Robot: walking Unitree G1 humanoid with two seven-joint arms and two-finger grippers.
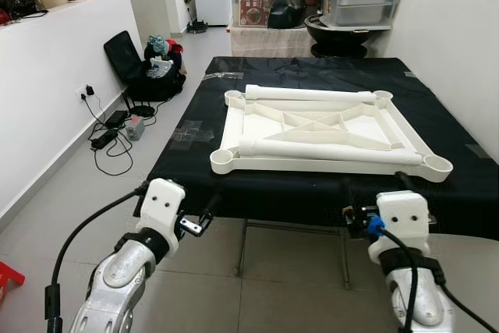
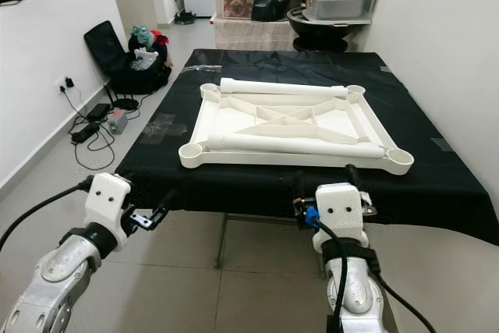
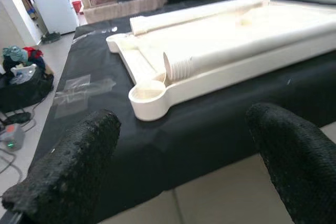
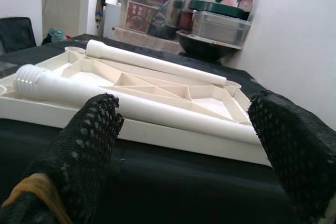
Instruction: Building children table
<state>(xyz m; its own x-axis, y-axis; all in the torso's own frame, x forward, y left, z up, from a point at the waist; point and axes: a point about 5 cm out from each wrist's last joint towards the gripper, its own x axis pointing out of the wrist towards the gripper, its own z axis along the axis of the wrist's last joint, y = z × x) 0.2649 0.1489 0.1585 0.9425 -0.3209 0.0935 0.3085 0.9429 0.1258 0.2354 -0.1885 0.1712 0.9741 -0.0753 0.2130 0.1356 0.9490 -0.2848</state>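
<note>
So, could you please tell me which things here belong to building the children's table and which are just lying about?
For the job:
- white tabletop, upside down
- near leg tube
- far leg tube

Lying about:
- black bag
- floor cables
- storage boxes

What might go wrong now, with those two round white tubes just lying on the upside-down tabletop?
The nearer white plastic leg tube lies loose on the upturned white tabletop, so a nudge may roll it. Both open claws, left and right, sit above the black-covered table's edge and might snag the cloth when lowered.
</note>
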